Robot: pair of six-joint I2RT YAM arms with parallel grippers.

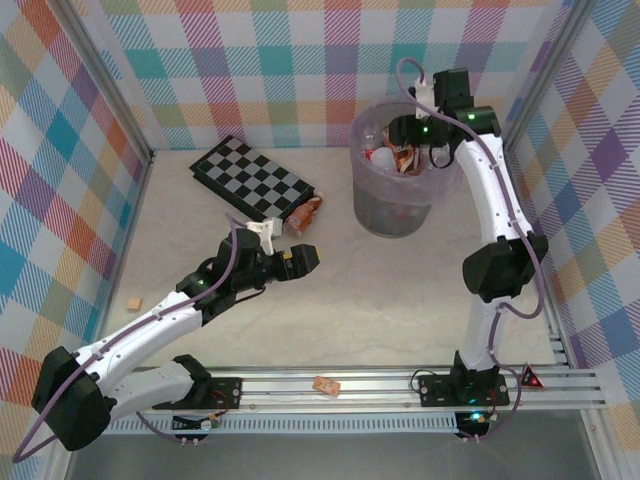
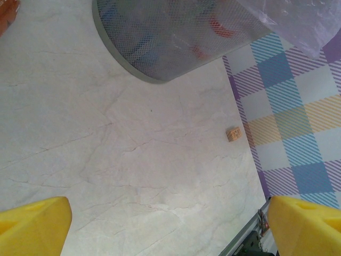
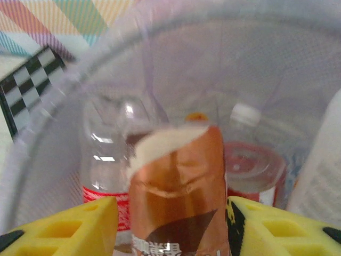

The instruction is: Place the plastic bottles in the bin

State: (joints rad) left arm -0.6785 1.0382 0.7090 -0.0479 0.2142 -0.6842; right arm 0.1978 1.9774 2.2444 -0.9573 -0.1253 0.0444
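Observation:
The pale-purple bin (image 1: pixel 390 205) stands at the back right with several plastic bottles inside. My right gripper (image 1: pixel 410 140) hangs over its mouth, part open around an upright bottle with an orange-brown label (image 1: pixel 405 158). In the right wrist view that bottle (image 3: pixel 178 181) stands between the yellow fingers (image 3: pixel 80 224), inside the bin's wall (image 3: pixel 298 69). Below it lie a clear red-labelled bottle (image 3: pixel 106 160) and a white-capped one (image 3: pixel 248 160). One more orange-brown bottle (image 1: pixel 305 213) lies on the table by the checkerboard. My left gripper (image 1: pixel 303 258) hovers just in front of it, open and empty, jaws wide (image 2: pixel 168 224).
A flat black-and-white checkerboard (image 1: pixel 250 178) lies at the back left of the table. Small orange-tan cubes sit at the left wall (image 1: pixel 131 302), on the front rail (image 1: pixel 326 385) and near the right wall (image 2: pixel 233 134). Plaid walls close in three sides.

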